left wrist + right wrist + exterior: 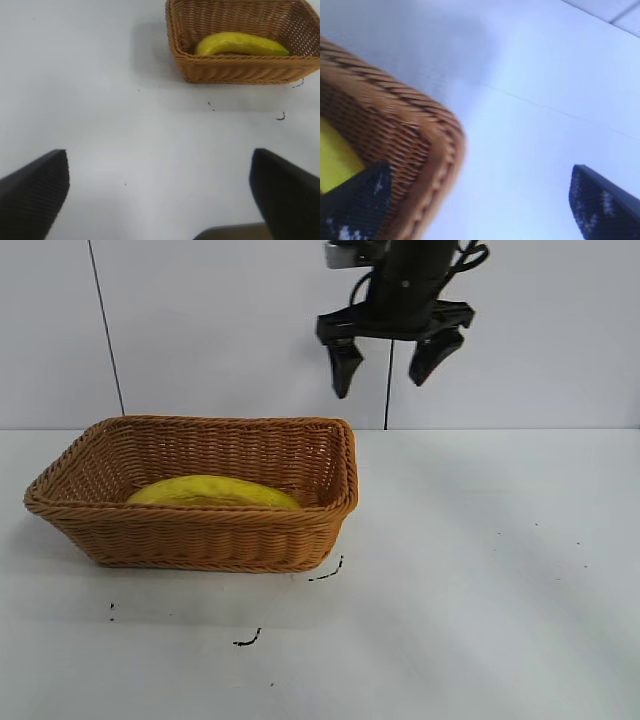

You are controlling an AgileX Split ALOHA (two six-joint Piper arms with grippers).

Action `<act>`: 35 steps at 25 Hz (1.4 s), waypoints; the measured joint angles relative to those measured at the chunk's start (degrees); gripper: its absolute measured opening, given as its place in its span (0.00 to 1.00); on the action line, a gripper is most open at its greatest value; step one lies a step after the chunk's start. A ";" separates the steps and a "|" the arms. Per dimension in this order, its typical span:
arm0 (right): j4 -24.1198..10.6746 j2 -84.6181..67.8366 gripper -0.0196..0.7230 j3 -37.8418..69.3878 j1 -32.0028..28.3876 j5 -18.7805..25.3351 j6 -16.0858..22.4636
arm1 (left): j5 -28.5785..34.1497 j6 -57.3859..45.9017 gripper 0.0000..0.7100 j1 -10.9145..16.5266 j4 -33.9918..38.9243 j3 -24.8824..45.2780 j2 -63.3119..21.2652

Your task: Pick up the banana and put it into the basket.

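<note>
your long yellow banana lies inside the tan woven wicker basket, long axis nine-to-three. off to the right, the right gripper hangs empty at its three o'clock, jaws wide apart; the left gripper sits parked, jaws apart.
</note>
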 joint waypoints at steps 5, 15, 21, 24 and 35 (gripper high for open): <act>0.75 0.00 0.95 0.00 -6.05 3.68 -1.06 | 0.00 0.00 0.98 0.00 0.00 0.00 0.00; 2.02 -7.42 0.95 8.51 -6.91 4.21 -2.31 | 0.00 0.00 0.98 0.00 0.00 0.00 0.00; 2.22 -24.22 0.95 28.77 -6.91 4.21 -2.31 | 0.00 0.00 0.98 0.00 0.00 0.00 0.00; 2.22 -34.36 0.95 39.74 -6.91 4.21 -2.64 | 0.00 0.00 0.98 0.00 0.00 0.00 0.00; 2.22 -72.31 0.95 77.21 -6.91 3.46 -3.12 | 0.00 0.00 0.98 0.00 0.00 0.00 0.00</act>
